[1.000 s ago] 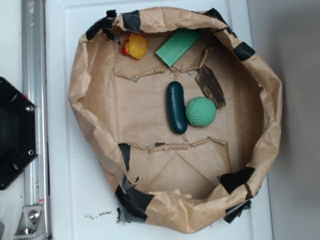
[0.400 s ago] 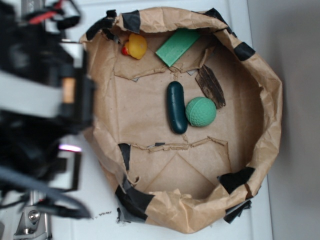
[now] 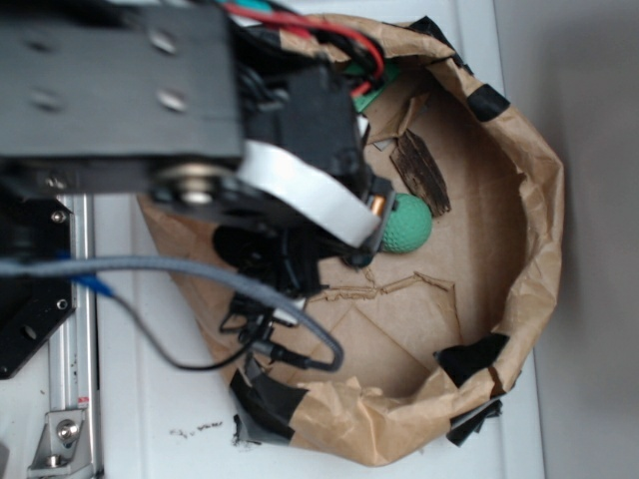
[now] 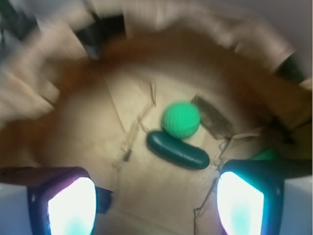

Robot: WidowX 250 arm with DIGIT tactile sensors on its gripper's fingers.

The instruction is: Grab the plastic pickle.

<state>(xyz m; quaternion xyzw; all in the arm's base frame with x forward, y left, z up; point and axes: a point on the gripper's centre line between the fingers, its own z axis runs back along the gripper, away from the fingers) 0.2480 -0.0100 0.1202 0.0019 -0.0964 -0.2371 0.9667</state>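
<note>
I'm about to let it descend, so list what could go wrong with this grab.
1. The green ball touches the plastic pickle; a closing finger could nudge the ball or clamp it instead.
2. The open end effector is above the pickle with its fingers spread wide, and the wrist view is blurred, so alignment is uncertain.
3. The crumpled paper wall stands close and could snag the arm.

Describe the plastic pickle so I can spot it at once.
Look inside the brown paper bowl, on its flat floor. The plastic pickle lies there beside the green ball. It is the smooth, dark green capsule; the ball is round and lighter.
</note>
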